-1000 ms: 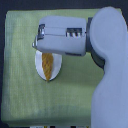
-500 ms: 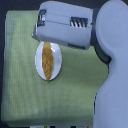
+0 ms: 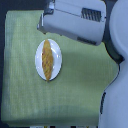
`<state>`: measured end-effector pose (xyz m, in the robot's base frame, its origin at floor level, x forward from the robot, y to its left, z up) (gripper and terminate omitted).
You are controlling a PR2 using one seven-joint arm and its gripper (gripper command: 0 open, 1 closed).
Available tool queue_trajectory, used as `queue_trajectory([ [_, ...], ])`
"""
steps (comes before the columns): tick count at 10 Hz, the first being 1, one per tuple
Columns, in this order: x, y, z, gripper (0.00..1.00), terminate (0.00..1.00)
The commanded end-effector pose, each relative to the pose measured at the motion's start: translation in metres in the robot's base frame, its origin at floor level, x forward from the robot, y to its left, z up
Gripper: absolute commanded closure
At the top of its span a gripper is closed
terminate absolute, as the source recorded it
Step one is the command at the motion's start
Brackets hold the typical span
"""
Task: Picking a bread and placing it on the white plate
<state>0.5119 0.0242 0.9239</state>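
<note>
Bread on the plate, arm above.

We see the bread [image 3: 47,60] lying lengthwise on the white plate [image 3: 57,59], on a green cloth [image 3: 20,75]. Our gripper [image 3: 46,23] hangs just above the plate's top edge; its fingers are blurred, so we cannot tell their state.

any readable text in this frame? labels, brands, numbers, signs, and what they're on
None readable.
bread: no marking.
white plate: plain, no print.
green cloth: plain weave, no text.
robot arm: a dark ribbed patch on the casing, no letters can be made out; the picture is too blurred to rule out small print.
gripper: fingertips not visible in the exterior view.
</note>
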Motion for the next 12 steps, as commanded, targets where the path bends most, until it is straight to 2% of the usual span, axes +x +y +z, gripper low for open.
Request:
queue_trajectory([
  [1, -0.020, -0.109, 0.002, 0.00, 0.00],
  [2, -0.028, -0.148, -0.001, 0.00, 0.00],
  [3, -0.030, -0.161, -0.001, 0.00, 0.00],
  [5, -0.028, -0.213, 0.006, 0.00, 0.00],
  [8, -0.029, -0.253, 0.009, 0.00, 0.00],
  [9, -0.037, -0.263, 0.005, 0.00, 0.00],
  [12, -0.046, -0.266, 0.001, 0.00, 0.00],
])
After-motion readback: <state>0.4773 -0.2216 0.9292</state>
